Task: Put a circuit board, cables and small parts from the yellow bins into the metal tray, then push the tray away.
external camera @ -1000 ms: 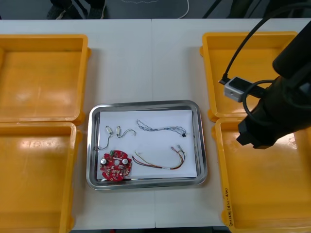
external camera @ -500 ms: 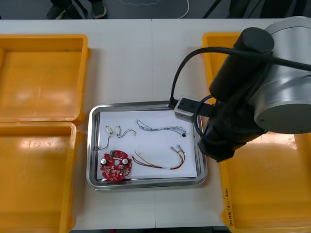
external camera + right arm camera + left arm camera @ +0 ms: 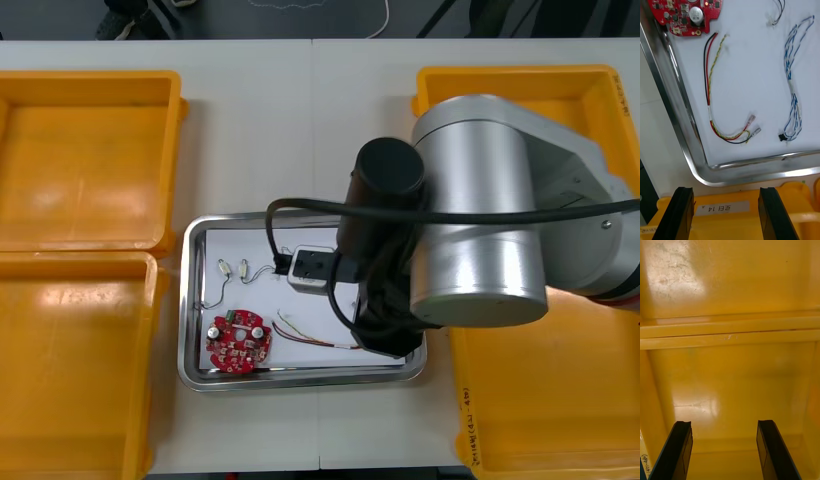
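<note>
The yellow bins (image 3: 80,160) sit at the table's 9 and 3 o'clock. The left gripper (image 3: 724,450) hangs spread over one. The right arm (image 3: 480,240) covers the 3 o'clock side of the metal tray (image 3: 290,380), with the right gripper (image 3: 728,215) spread and empty above its rim. Inside lie the circuit board (image 3: 238,342) at 7 o'clock, the red and yellow cable (image 3: 709,93) and the blue and white cable (image 3: 791,86).

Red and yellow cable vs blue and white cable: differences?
The red and yellow cable starts beside the red circuit board and ends in metal terminals; the blue and white cable lies farther from the board and ends in a small black plug. Both lie loose on the white inside of the metal tray.
</note>
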{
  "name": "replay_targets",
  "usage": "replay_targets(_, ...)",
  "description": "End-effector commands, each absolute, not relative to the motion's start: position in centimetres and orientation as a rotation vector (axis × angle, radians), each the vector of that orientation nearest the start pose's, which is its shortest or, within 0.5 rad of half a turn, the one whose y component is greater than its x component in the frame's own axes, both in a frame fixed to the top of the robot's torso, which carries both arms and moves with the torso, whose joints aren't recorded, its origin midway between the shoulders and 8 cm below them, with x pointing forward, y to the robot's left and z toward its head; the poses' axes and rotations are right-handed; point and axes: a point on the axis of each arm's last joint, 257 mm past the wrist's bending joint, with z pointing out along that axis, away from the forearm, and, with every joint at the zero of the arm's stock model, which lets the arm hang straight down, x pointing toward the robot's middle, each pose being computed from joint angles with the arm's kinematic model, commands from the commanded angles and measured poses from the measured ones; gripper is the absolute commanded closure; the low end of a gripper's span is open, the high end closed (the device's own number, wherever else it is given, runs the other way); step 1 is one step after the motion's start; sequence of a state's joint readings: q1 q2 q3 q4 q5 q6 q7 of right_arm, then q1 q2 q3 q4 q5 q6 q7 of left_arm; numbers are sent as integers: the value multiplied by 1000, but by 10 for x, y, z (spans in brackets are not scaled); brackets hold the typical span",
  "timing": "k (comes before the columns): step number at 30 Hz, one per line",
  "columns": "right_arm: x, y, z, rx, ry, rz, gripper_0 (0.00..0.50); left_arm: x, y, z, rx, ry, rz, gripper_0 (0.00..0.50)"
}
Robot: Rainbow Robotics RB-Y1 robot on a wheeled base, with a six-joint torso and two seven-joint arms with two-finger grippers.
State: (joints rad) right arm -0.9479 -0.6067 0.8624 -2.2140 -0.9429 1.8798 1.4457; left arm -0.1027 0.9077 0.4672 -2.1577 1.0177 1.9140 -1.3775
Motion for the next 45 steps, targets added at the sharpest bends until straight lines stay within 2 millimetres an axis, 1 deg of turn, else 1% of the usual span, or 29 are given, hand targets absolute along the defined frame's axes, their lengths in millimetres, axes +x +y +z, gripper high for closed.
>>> replay_targets(1,324,-24,-194,-1938,2036,-270,0,350,427,-119,177,2661,138,0)
replay_targets(8,320,-5,-211,-2025,1954,-317,0,350,427,-119,177,2661,138,0)
replay_targets(13,326,5,-220,-2121,1891,-334,0,350,427,-119,177,2661,138,0)
replay_targets(19,326,18,-227,-2186,1816,-358,0,350,427,-119,177,2661,138,0)
replay_targets(29,318,27,-252,-2225,1714,-455,0,350,427,-119,177,2661,138,0)
replay_targets(39,315,33,-272,-2250,1742,-440,0,350,427,-119,177,2661,138,0)
replay_targets(45,310,34,-283,-2272,1730,-438,0,350,427,-119,177,2661,138,0)
